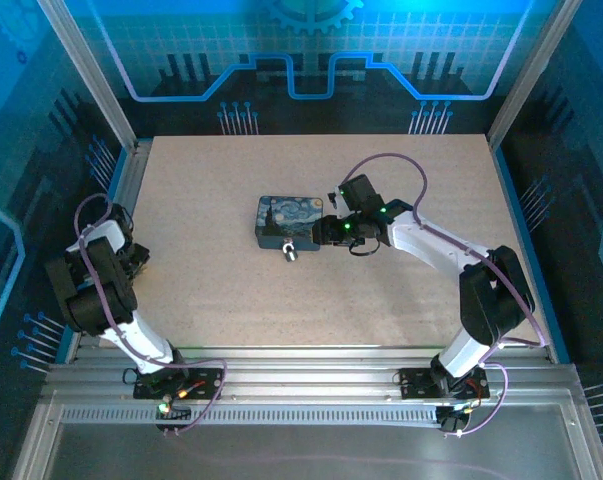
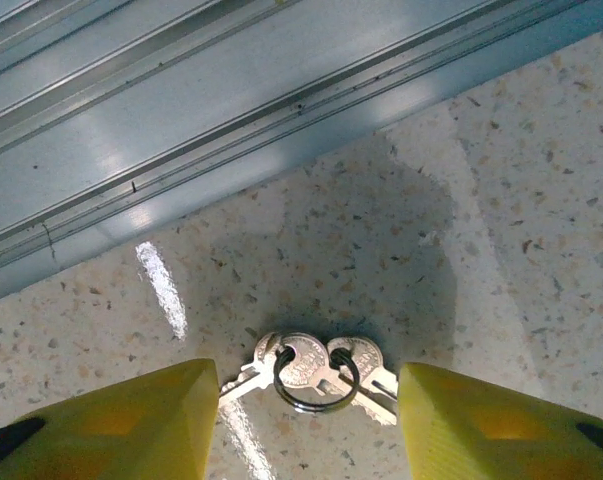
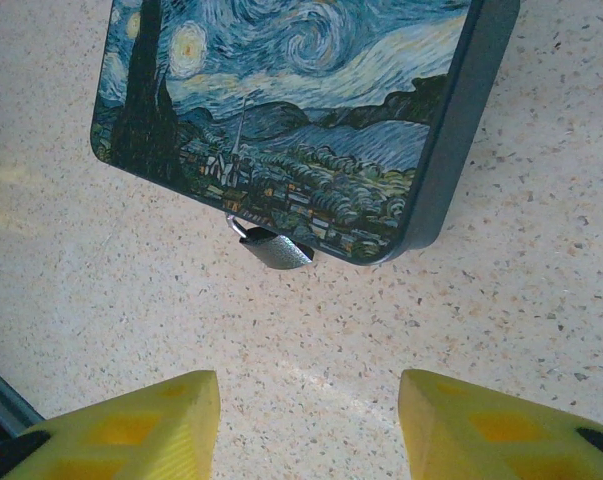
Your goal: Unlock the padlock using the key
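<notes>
**Speckled tabletop [image 1: 211, 290]: a pick-up lining up on one side, a brace on the other**

Low in the left wrist view, the left gripper [image 2: 306, 425] is standing about half open. Its yellow fingers [image 2: 131, 425] are flanking a bunch of small silver keys [image 2: 316, 368] threaded on a wire ring [image 2: 309, 385]. The keys are lying flat on the table between the pads, roughly centred, and nothing is being gripped. Whether the outermost key tip is touching a pad I cannot tell. Beyond them, an aluminium rail [image 2: 181, 100] is running diagonally across the upper left of the frame. This straddle looks like the set-up for a pinch, and the closing will probably need to catch a key's head rather than the loose ring.

The right gripper [image 3: 309, 425] is also standing half open and holding nothing, with bare table showing between its pads at the bottom of its own view. Just above that gap, the padlock [image 3: 274, 248] is hanging off the lower edge of the Starry Night-printed box [image 3: 301, 110], near the middle of that edge, its body resting on the table. In the overhead view the lock is sitting just below the box at centre frame. The right gripper is just to its right, and the left arm is far off at the left edge. The right arm is probably being held close so it can steady the lock once a key is being brought over.
</notes>
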